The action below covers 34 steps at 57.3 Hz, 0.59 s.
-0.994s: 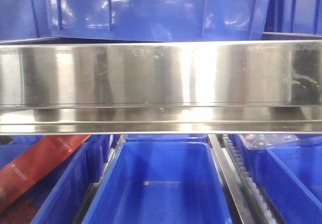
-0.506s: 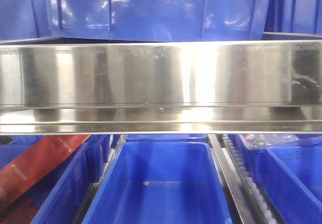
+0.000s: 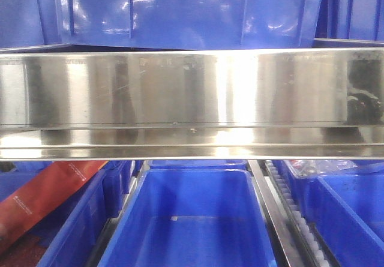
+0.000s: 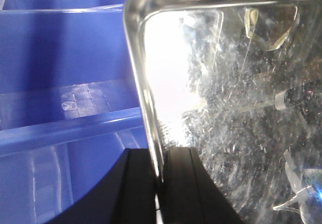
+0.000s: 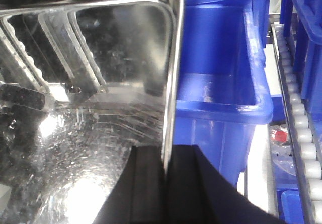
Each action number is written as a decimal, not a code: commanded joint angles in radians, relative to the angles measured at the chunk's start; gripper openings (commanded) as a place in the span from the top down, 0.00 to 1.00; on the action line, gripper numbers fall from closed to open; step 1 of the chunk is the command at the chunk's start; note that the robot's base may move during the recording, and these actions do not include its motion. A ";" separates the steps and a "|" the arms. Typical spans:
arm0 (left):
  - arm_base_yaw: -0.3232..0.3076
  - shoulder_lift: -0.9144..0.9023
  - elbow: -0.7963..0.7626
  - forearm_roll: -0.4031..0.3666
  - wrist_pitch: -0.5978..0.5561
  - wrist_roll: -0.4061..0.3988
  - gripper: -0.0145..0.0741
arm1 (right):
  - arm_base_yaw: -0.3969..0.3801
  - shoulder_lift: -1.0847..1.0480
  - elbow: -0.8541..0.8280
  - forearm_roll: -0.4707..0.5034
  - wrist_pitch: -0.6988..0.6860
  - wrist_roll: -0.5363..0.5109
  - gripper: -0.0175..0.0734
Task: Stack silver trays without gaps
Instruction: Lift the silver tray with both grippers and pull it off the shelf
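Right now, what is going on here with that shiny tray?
The robot holds a silver tray with both arms. The left pincer is shut on one side rim, and the right pincer is shut on a rim too, seemingly the opposite one. Beside it stand blue bins. The wrist views show no second tray.

Front cam: level, close on tray side (image 3: 180, 99), bins (image 3: 198, 195) beyond. 2 wrist cams sit just behind left claw (image 4: 158, 183), right claw (image 5: 166, 183); share tray (image 4: 226, 133) ahead.

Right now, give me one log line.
left hand: shut on tray rim | right hand: shut on tray rim | blue bins: beside tray
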 commanded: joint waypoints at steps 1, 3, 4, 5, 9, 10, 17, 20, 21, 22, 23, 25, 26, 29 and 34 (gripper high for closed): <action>-0.005 -0.017 -0.007 0.021 -0.035 0.016 0.84 | 0.000 -0.014 -0.007 -0.019 -0.053 -0.014 0.89; -0.005 -0.017 -0.007 0.021 -0.035 0.016 0.84 | 0.000 -0.014 -0.007 -0.019 -0.053 -0.014 0.89; -0.005 -0.017 -0.007 0.021 -0.035 0.016 0.84 | 0.000 -0.014 -0.007 -0.019 -0.053 -0.014 0.89; -0.005 -0.017 -0.007 0.021 -0.035 0.016 0.84 | 0.000 -0.014 -0.007 -0.019 -0.053 -0.014 0.89; -0.005 -0.017 -0.007 0.021 -0.035 0.016 0.84 | 0.000 -0.014 -0.007 -0.019 -0.053 -0.014 0.89; -0.005 -0.017 -0.007 0.021 -0.035 0.016 0.84 | 0.000 -0.014 -0.007 -0.019 -0.053 -0.014 0.89; -0.005 -0.017 -0.007 0.021 -0.035 0.016 0.84 | 0.000 -0.014 -0.007 -0.019 -0.053 -0.014 0.89; -0.005 -0.017 -0.007 0.021 -0.035 0.016 0.84 | 0.000 -0.014 -0.007 -0.019 -0.053 -0.014 0.89; -0.005 -0.017 -0.007 0.021 -0.035 0.016 0.84 | 0.000 -0.014 -0.007 -0.019 -0.053 -0.014 0.89; -0.005 -0.017 -0.007 0.021 -0.035 0.016 0.84 | 0.000 -0.014 -0.007 -0.019 -0.053 -0.014 0.89; -0.005 -0.017 -0.007 0.021 -0.035 0.016 0.84 | 0.000 -0.014 -0.007 -0.019 -0.053 -0.014 0.89; -0.005 -0.017 -0.007 0.021 -0.035 0.016 0.84 | 0.000 -0.014 -0.007 -0.019 -0.053 -0.014 0.89; -0.005 -0.017 -0.007 0.021 -0.035 0.016 0.84 | 0.000 -0.014 -0.007 -0.019 -0.053 -0.014 0.89; -0.005 -0.017 -0.007 0.021 -0.035 0.016 0.84 | 0.000 -0.014 -0.007 -0.019 -0.053 -0.014 0.89; -0.005 -0.016 -0.007 0.020 -0.035 0.016 0.84 | 0.000 -0.014 -0.007 -0.019 -0.053 -0.014 0.89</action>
